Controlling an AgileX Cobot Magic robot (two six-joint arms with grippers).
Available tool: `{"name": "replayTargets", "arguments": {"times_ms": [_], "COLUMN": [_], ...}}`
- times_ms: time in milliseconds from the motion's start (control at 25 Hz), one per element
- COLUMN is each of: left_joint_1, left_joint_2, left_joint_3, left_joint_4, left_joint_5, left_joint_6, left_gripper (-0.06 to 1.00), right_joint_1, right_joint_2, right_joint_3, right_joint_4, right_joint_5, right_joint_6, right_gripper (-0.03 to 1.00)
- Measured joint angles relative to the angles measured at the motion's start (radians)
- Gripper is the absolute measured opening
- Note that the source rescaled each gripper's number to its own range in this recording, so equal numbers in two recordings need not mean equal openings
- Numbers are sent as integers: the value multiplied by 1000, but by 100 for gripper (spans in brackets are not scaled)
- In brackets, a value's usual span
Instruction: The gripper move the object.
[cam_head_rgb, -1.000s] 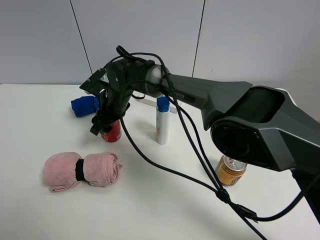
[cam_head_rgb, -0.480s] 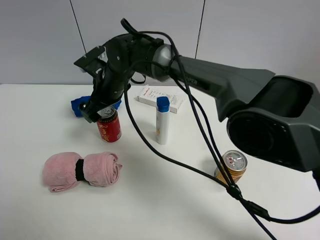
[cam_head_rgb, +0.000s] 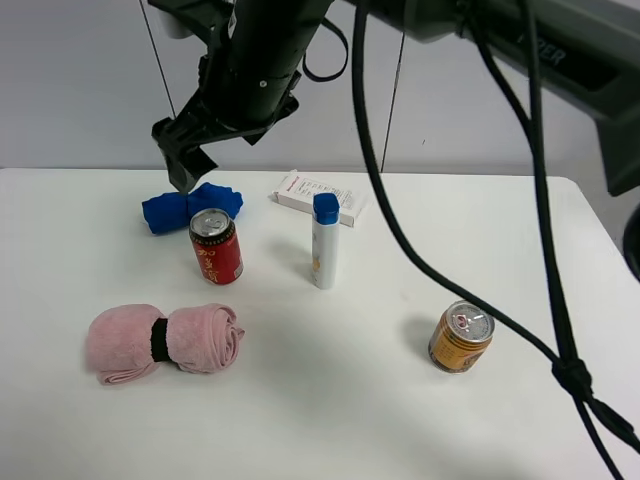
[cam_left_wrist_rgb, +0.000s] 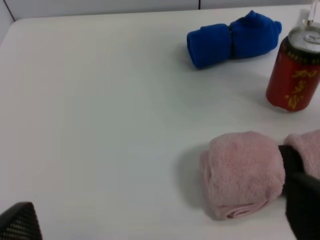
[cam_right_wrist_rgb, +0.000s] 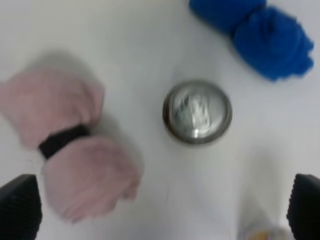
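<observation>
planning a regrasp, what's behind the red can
A rolled blue cloth lies just behind the red can, not touching it. In the high view the can's top covers part of the cloth's near edge.

Red can (cam_head_rgb: 216, 247) clear from above, right gripper (cam_head_rgb: 183, 165) hangs over it, jaws wide. Blue cloth (cam_head_rgb: 190, 207) just behind can, white bottle (cam_head_rgb: 324, 240) near its right, pink towel roll (cam_head_rgb: 165, 340) near in front. Can's left side free, table (cam_head_rgb: 330, 420) bare front-middle
</observation>
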Motion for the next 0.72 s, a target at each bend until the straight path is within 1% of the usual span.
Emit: {"name": "replayTargets", "arguments": {"times_ms": [120,400,640,720], "left_joint_1": [0,0,0,0], "left_joint_2": [0,0,0,0], "left_joint_3": [0,0,0,0], "left_joint_4": [0,0,0,1], "left_joint_5": [0,0,0,0], "left_joint_6": [0,0,0,0], "left_gripper": [100,100,100,100], "right_joint_1": [-17,-69,-161,-191], "right_joint_2": [-31,-114,-167,-187], "right_joint_3": [0,0,0,24], "right_joint_4": [-28,-136,-151,-157], "right_joint_5": [26,31,33,32], "right_joint_6": [47,136,146,146], "right_gripper": [100,100,100,100]}}
